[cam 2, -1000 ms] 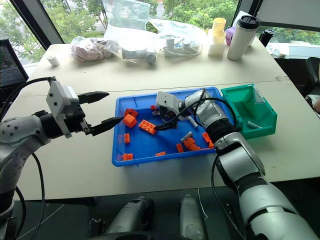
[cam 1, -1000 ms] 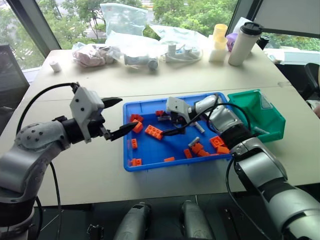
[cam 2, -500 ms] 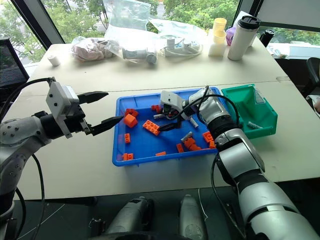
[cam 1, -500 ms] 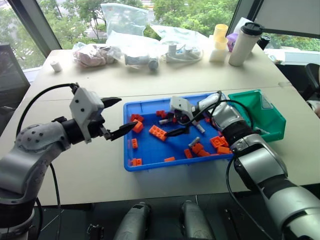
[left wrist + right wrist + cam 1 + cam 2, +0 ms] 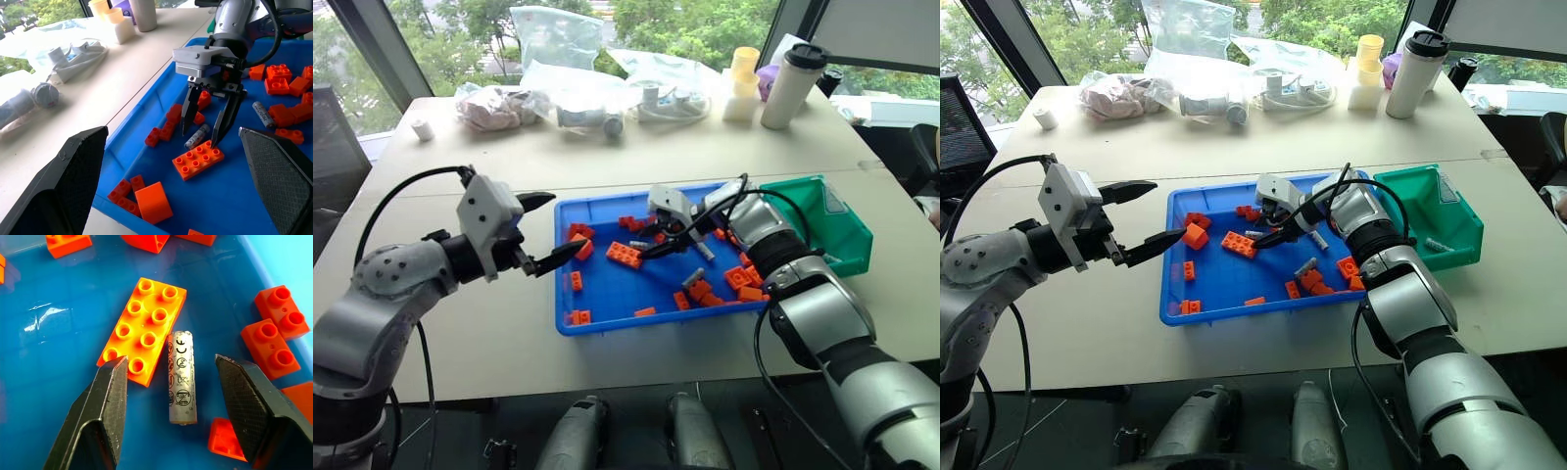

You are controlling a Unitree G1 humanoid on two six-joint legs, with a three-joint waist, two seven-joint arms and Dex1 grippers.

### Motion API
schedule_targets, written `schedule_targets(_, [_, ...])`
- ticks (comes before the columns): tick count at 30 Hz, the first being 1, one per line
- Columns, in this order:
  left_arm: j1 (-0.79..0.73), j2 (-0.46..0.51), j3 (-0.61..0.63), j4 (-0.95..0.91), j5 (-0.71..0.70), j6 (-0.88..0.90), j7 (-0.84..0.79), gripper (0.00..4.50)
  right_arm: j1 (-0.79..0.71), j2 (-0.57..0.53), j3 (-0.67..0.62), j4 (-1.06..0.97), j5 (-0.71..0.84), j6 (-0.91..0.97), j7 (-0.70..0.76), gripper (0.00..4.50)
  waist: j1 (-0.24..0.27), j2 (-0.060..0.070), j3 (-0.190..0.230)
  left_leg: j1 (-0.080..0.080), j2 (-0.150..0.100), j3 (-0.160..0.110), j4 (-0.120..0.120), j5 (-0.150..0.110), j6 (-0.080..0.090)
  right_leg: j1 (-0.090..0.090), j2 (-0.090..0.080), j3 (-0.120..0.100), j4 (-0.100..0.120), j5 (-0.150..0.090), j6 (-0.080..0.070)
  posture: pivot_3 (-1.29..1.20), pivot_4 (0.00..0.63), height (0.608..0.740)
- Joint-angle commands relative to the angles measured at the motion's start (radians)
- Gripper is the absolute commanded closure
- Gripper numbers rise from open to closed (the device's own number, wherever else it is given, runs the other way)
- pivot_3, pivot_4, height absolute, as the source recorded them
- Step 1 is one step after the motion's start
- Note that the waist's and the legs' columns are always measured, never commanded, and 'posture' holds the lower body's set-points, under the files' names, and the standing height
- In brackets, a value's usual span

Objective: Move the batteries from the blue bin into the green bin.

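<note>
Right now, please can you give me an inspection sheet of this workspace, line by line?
Surface: pale table.
Job's things: blue bin holds a battery beside a flat orange brick; green bin holds a battery.
Clutter: orange bricks in the blue bin; plastic bags, tumbler at the far edge.
Grippers: left gripper open, empty; right gripper open, fingers either side of the battery.
Cables: black cable on the left arm.
Surroundings: windows, trees.
</note>
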Motion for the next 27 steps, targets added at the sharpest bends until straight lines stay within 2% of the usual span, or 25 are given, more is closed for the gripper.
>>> schedule_targets(1, [-0.012,0.0,0.01,-0.012,0.011,-0.024,0.004,0.0,-0.027,-0.008,-0.013,0.004,-0.012,-0.024,0.022,1.72,0.0,0.0,0.0,0.0,0.0,0.0,0.0,0.0,0.0,0.0,0.0,0.0,0.0,0.0,0.0,0.0,0.15,0.74])
schedule_targets(10, [-0.013,-0.011,0.006,-0.014,0.02,-0.028,0.007,0.0,-0.028,-0.035,-0.011,0.019,-0.035,-0.057,0.05,1.72,-0.001,0.0,0.0,0.0,0.0,0.0,0.0,0.0,0.0,0.0,0.0,0.0,0.0,0.0,0.0,0.0,0.15,0.74])
schedule_targets(16, [-0.017,-0.018,-0.004,-0.013,0.025,-0.033,0.007,0.0,-0.071,-0.021,-0.069,0.031,0.01,0.012,0.071,1.72,-0.001,0.0,0.0,0.0,0.0,0.0,0.0,0.0,0.0,0.0,0.0,0.0,0.0,0.0,0.0,0.0,0.15,0.74])
schedule_targets(25, [-0.016,-0.021,-0.005,-0.009,0.027,-0.038,0.005,0.0,-0.066,-0.067,-0.07,0.034,-0.007,-0.015,0.089,1.72,0.0,0.0,0.0,0.0,0.0,0.0,0.0,0.0,0.0,0.0,0.0,0.0,0.0,0.0,0.0,0.0,0.15,0.74])
schedule_targets(27, [-0.02,-0.022,-0.008,-0.005,0.029,-0.04,0.005,0.0,-0.027,-0.08,-0.043,-0.001,-0.03,-0.065,0.09,1.72,0.0,0.0,0.0,0.0,0.0,0.0,0.0,0.0,0.0,0.0,0.0,0.0,0.0,0.0,0.0,0.0,0.15,0.74])
